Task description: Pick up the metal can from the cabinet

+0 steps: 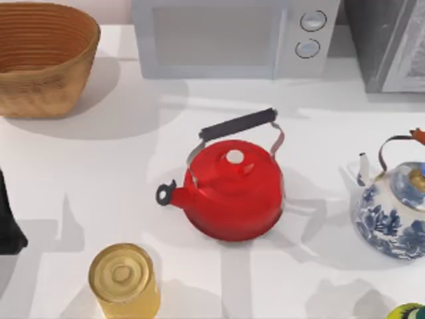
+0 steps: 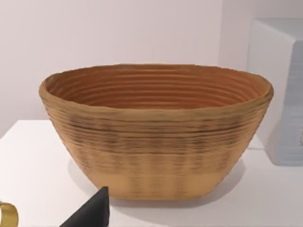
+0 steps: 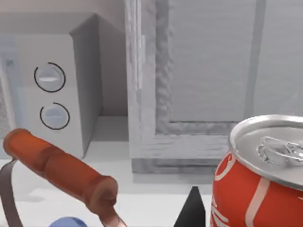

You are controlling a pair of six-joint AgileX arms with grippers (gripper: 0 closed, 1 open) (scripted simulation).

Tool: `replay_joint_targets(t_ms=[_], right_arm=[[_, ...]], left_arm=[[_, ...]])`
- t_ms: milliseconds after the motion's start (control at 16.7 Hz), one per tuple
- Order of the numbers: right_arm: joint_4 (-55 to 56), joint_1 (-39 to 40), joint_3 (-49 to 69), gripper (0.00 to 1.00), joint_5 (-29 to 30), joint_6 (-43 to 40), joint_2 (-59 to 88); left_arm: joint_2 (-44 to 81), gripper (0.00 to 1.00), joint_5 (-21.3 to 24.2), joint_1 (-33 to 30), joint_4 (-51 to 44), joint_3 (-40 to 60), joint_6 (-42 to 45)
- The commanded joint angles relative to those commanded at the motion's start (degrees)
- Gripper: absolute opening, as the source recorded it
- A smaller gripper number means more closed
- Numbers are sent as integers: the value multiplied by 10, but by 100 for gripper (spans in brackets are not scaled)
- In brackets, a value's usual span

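Nearest the right wrist camera: red metal can (image 3: 258,182), silver lid with pull tab, white lettering on its side, standing upright. It sits just beside a dark fingertip (image 3: 191,210) of the right gripper; whether that claw is wide, narrow or closed on the can cannot be told. Beyond the can stands the grey cabinet (image 3: 208,80), its panelled door shut, the can in front of it and not inside.

Also near that camera: the orange-brown handle (image 3: 59,170) of the blue-and-white porcelain teapot (image 1: 392,212), which stands at the table's right side.

Top view: red enamel kettle with black handle (image 1: 232,189) at centre of the white table (image 1: 99,173); yellow lidded jar (image 1: 125,279) near the front left; woven wicker basket (image 1: 43,56) at back left; white microwave (image 1: 232,36) at back centre.

Left arm (image 1: 8,222) is at the left edge; one dark fingertip (image 2: 92,213) faces the basket. Its claw's state cannot be told.
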Motion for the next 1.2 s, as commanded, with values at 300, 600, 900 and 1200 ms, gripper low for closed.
replay_joint_targets(t_ms=[300,600,900,1200], right_arm=[[1,0,-6,0,-1,1,0],[44,-6,22,0,-16,-3,48],[185,-24,95,0,-62,-5,211],[312,-41,165,0,-118,-2,374]], left_arm=[[0,100,0,0,0,0,0],[0,100,0,0,0,0,0],[0,100,0,0,0,0,0],[0,100,0,0,0,0,0]])
